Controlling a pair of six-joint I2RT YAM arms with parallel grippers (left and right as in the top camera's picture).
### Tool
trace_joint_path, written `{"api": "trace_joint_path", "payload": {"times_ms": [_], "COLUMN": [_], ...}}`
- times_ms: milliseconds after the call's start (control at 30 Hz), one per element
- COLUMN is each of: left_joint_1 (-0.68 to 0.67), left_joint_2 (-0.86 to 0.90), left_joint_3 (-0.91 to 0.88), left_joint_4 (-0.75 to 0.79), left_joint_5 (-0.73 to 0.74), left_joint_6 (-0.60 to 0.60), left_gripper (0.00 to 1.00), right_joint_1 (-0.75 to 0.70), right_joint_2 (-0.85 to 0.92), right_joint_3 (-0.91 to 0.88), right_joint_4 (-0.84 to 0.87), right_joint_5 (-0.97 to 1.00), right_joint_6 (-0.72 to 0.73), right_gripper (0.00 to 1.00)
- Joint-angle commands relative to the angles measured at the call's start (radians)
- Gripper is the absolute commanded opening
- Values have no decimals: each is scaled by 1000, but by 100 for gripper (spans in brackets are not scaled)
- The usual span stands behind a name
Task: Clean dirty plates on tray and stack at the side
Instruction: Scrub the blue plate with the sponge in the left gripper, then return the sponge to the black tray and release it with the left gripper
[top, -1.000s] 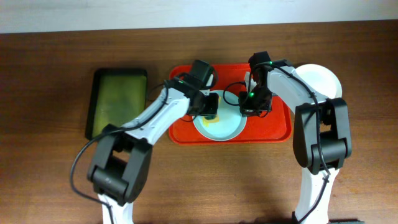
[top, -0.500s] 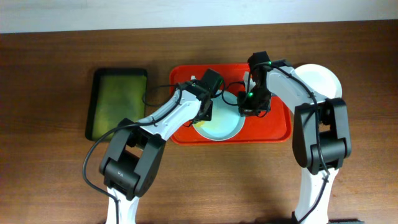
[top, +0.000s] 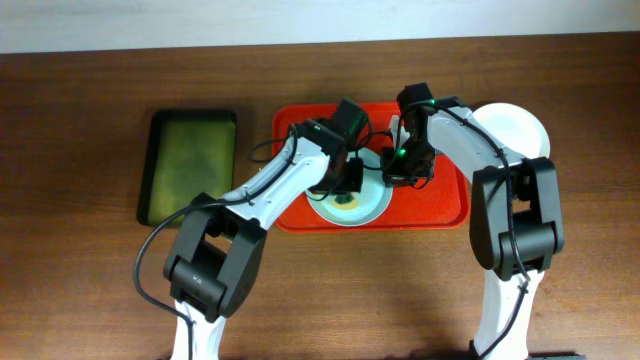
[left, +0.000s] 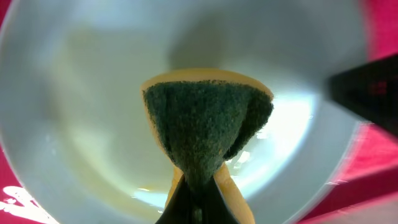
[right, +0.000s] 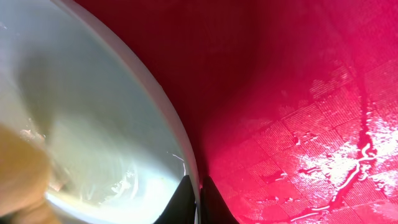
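Slip risk: wet plate (top: 350, 203) may skid or tip | left gripper (left: 196, 208) clenched on sponge (left: 202, 121), plate directly beneath its tips, on red tray (top: 445, 205) | right gripper (right: 199, 194) pinches plate's rim between its tips | cause: thin edge hold, hard scrubbing.

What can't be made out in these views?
Overhead: plate on the tray, partly covered by left gripper and right gripper; smears beneath unseen.
Overhead: side plate, partly behind right arm; stack count unclear.
Left wrist: fingers, hidden by sponge and bottom edge.
Right wrist: tan shape at left edge, too blurred to name.
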Motion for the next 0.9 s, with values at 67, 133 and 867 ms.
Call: {"api": "trace_joint_path", "payload": {"times_ms": [67, 133, 867], "left_joint_1": [8, 8, 493], "left_joint_2": [32, 32, -186], "left_joint_3": [-85, -98, -11], "left_joint_4": [-11, -12, -131], "left_joint_5": [-292, -377, -268], "left_joint_6": [-15, -14, -49], "left_gripper": [0, 0, 0], "right_joint_1": [-5, -5, -5], "right_joint_2": [39, 39, 39], "right_joint_3": [-30, -30, -30], "right_joint_4": [-11, -13, -28], "right_joint_5": [72, 72, 73], "right_joint_6": [13, 13, 13], "right_gripper": [4, 4, 4]}}
